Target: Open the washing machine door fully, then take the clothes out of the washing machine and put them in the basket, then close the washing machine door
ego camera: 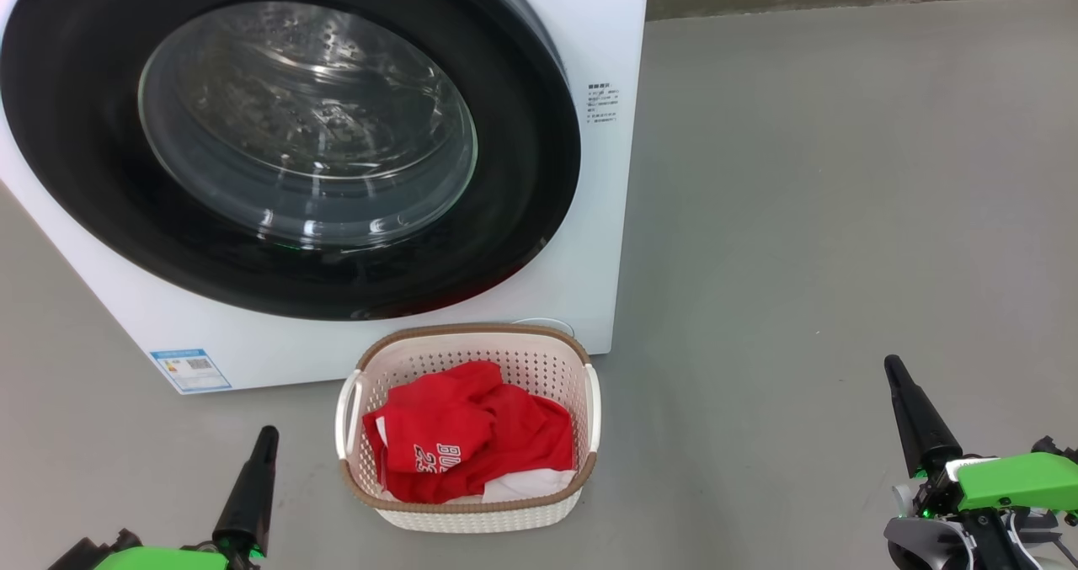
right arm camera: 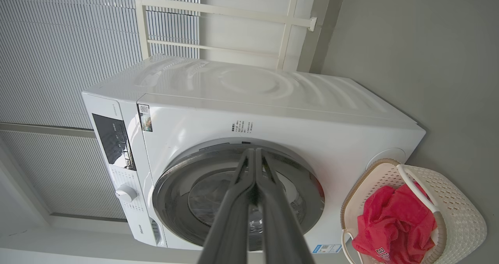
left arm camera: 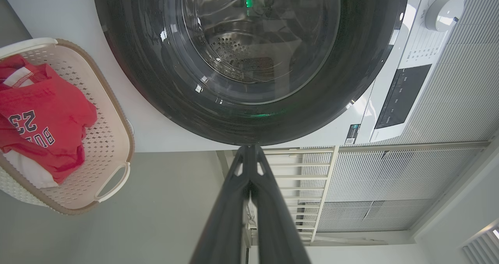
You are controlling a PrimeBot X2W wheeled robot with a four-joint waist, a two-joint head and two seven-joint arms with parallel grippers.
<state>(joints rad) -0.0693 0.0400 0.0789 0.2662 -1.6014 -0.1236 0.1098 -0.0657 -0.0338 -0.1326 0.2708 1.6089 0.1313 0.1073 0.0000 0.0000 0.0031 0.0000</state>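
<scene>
The washing machine door (ego camera: 303, 132) lies flat against the front of the washing machine (ego camera: 602, 183), and through its glass the steel drum (left arm camera: 241, 57) looks bare, with no red in it. The clothes (ego camera: 472, 444) are heaped in the basket (ego camera: 472, 332), which stands on the grey floor (ego camera: 800, 216) at the door's 6 o'clock, just beside the machine's front. From the basket, the left gripper (ego camera: 266, 437) is low at 8 o'clock with its two fingers pressed together on nothing. The right gripper (ego camera: 894, 370) is well apart at 3 o'clock, its fingers likewise pressed together and empty. By this layout the task looks finished or very nearly so, and what risk is left is small. I cannot tell whether the door's catch has engaged. If it has only been pushed to, it may spring out again and leave the last step undone. The basket is light and sits nearest the left gripper, so a careless sweep of that arm on its way back to rest could clip the white handle and tip or slide it, spilling the loosely piled clothes. A small pale item deep in the drum could also go unnoticed behind the reflections on the glass.
</scene>
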